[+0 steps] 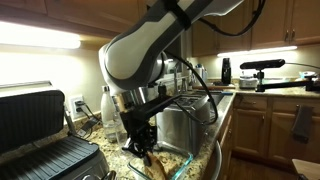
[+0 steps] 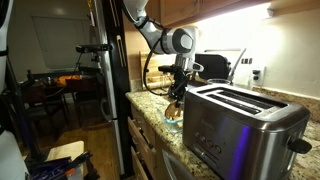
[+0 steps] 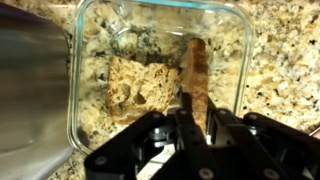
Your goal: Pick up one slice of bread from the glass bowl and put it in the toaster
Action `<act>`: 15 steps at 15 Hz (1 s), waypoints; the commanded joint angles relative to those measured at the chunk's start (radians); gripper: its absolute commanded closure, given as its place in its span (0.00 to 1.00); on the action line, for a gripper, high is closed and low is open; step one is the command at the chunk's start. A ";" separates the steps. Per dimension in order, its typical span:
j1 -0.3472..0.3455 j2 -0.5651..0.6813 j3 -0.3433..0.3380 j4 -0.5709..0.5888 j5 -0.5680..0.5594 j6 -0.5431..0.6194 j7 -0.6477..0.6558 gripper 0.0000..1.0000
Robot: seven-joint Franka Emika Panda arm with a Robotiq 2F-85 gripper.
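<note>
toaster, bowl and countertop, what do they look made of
The toaster looks like brushed stainless steel, going by its dull silver sheen. The glass bowl is clear glass: the countertop shows through it. That countertop is speckled stone, probably granite.

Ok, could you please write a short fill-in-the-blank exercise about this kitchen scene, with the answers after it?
1. The claw grips a slice of bread that stands on its ____.
2. A second slice lies ____ on the bottom of the glass bowl.
3. The slots on top of the toaster are ____, with no bread in them yet.

Missing words: edge; flat; empty.
</note>
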 commanded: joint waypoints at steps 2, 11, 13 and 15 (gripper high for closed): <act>0.004 -0.061 -0.034 -0.029 0.013 0.037 0.062 0.95; 0.010 -0.181 -0.053 -0.094 -0.013 0.050 0.163 0.95; 0.009 -0.208 -0.050 -0.115 -0.017 0.048 0.179 0.95; 0.009 -0.243 -0.047 -0.144 -0.021 0.053 0.189 0.95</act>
